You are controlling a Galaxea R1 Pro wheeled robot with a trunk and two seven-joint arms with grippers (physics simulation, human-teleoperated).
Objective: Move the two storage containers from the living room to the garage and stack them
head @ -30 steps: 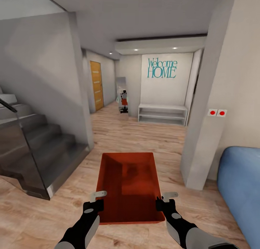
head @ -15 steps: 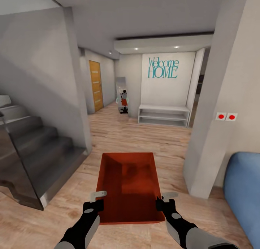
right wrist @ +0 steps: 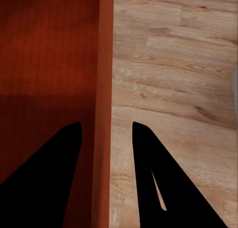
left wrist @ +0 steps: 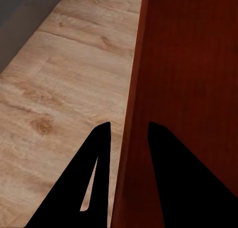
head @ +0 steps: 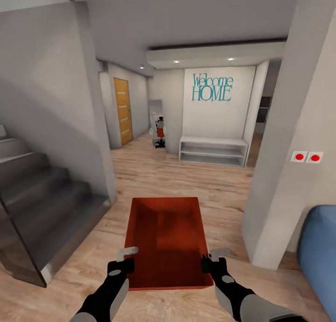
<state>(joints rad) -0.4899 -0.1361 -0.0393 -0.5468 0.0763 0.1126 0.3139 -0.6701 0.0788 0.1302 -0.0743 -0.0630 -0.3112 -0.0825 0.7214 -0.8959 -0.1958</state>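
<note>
Wood plank floor throughout; grey stairs left, blue sofa near right, white bench and orange door far. One bin held low, centre near, above floor. Two arms reaching forward, one per side. Left gripper clamped over bin's left wall; right gripper clamped over right wall, one finger inside, one outside each.
</note>
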